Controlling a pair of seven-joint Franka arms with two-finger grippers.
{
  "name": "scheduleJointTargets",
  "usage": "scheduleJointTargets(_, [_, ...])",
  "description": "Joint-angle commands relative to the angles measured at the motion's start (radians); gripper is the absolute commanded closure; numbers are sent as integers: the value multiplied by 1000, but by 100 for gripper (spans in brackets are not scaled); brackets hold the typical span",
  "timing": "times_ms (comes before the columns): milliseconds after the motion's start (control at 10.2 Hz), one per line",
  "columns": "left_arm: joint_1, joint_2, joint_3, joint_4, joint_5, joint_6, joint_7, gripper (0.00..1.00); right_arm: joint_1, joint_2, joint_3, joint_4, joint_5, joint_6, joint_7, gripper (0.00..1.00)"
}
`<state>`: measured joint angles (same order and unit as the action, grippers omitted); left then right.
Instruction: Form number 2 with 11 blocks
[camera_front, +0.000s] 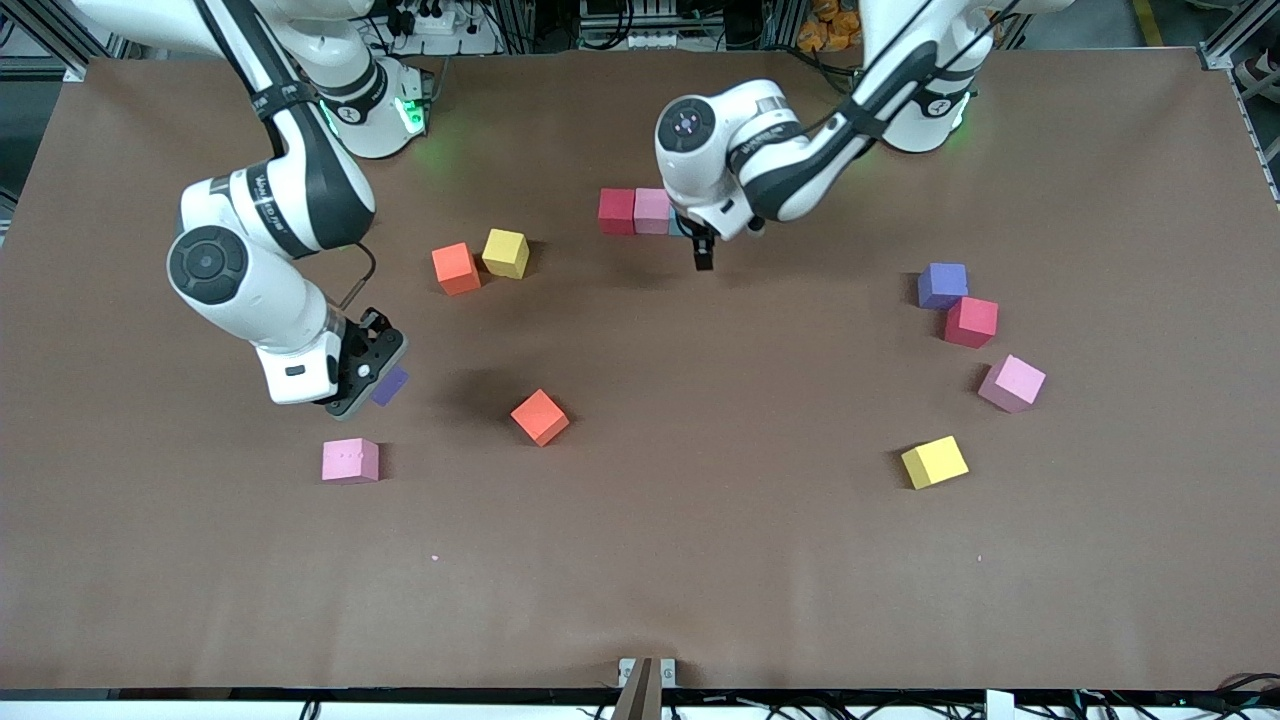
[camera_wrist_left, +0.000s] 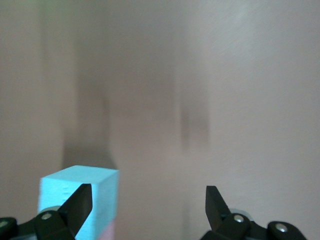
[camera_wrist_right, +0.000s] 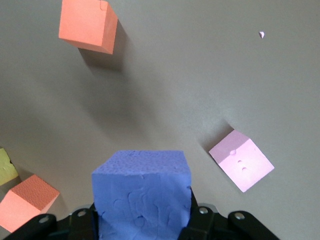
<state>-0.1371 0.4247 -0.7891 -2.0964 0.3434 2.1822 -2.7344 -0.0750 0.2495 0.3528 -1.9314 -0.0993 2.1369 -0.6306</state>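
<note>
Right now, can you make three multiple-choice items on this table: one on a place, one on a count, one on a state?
1. What lies right beside the red block at the start of the row?
A. a pink block
B. a yellow block
C. an orange block

2. How many yellow blocks lie on the table?
A. one
B. two
C. four

3. What is the right gripper doing?
A. hanging open
B. holding a purple block
C. holding an orange block

Answers:
1 A: the pink block touches it.
2 B: one beside an orange block, one on the left arm's side of the table.
3 B: the purple block sits between its fingers; the left gripper is open.
</note>
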Motion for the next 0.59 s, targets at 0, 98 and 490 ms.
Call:
scheduleJointTargets(0, [106, -24, -13, 56, 42, -52, 14, 0, 0, -27, 58, -18, 4, -20, 122, 65])
scheduleJointTargets(98, [157, -12, -10, 96, 42, -52, 98, 0, 0, -24, 101, -20, 4, -29, 244, 65])
scheduleJointTargets(490, [298, 31, 30, 212, 88, -52, 466, 0, 147, -10, 156, -18, 4, -2, 630, 65])
